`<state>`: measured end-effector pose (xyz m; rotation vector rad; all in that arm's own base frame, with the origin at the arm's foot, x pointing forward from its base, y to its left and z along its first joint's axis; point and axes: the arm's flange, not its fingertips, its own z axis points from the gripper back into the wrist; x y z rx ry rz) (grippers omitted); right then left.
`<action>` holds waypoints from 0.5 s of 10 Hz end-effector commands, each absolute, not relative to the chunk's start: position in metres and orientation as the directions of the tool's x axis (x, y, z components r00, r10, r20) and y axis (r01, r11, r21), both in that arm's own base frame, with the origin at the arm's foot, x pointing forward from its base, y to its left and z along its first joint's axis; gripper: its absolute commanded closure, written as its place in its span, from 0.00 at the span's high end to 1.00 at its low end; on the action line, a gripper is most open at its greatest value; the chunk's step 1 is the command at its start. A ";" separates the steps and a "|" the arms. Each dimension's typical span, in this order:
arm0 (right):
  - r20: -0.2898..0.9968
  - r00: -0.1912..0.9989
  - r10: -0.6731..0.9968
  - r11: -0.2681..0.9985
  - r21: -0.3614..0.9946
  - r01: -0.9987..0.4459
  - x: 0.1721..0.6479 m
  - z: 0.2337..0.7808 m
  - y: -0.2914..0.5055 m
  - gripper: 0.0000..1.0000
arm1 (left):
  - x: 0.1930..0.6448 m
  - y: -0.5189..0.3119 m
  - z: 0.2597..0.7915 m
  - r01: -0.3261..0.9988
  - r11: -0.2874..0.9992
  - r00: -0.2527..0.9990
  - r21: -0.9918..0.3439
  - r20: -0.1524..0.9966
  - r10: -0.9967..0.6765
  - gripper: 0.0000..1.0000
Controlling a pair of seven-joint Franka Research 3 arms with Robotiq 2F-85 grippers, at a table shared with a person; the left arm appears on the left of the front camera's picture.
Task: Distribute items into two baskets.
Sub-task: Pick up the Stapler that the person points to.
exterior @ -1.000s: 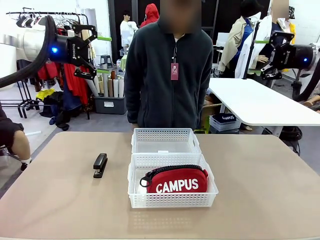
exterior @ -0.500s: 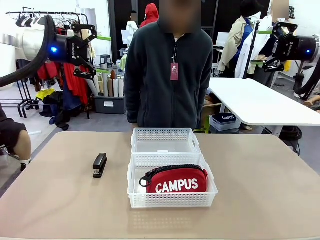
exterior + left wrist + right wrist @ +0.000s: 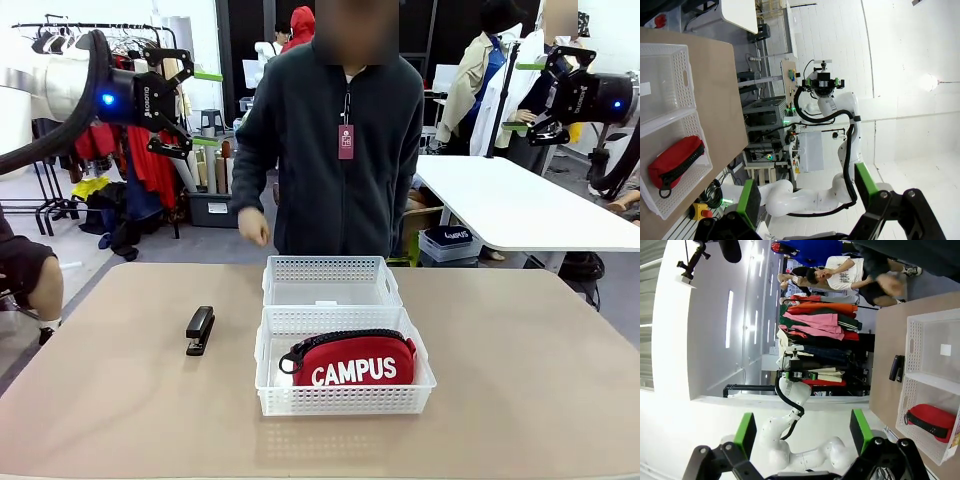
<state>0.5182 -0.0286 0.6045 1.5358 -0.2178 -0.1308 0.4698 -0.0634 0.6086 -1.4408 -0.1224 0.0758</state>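
Front view: red pouch (image 3: 355, 362) lies in the near basket (image 3: 345, 402); stapler (image 3: 200, 330) on the surface to its left; far basket (image 3: 330, 268) empty; person's hand (image 3: 253, 228) beyond the far edge.
Left wrist view: left claw (image 3: 807, 192) wide open, empty.
Right wrist view: right claw (image 3: 802, 432) wide open, empty.
Risk: reaching for the stapler could meet that hand, or knock the stapler aside.

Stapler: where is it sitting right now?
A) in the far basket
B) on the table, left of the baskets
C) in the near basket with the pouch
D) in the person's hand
B: the stapler lies on the bare table to the left of both baskets. The near basket holds the red pouch, and the far basket has nothing in it.
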 end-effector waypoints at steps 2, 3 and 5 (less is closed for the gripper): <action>0.060 0.974 -0.218 0.033 0.998 -0.054 0.517 0.606 -0.027 1.00 | 0.469 -0.063 0.610 0.024 0.128 0.991 -0.991 0.040 0.125 1.00; 0.060 0.974 -0.218 0.033 0.998 -0.054 0.517 0.606 -0.027 1.00 | 0.469 -0.063 0.610 0.024 0.128 0.991 -0.991 0.040 0.125 1.00; 0.060 0.974 -0.218 0.033 0.998 -0.054 0.517 0.606 -0.027 1.00 | 0.469 -0.063 0.610 0.024 0.128 0.991 -0.991 0.040 0.125 1.00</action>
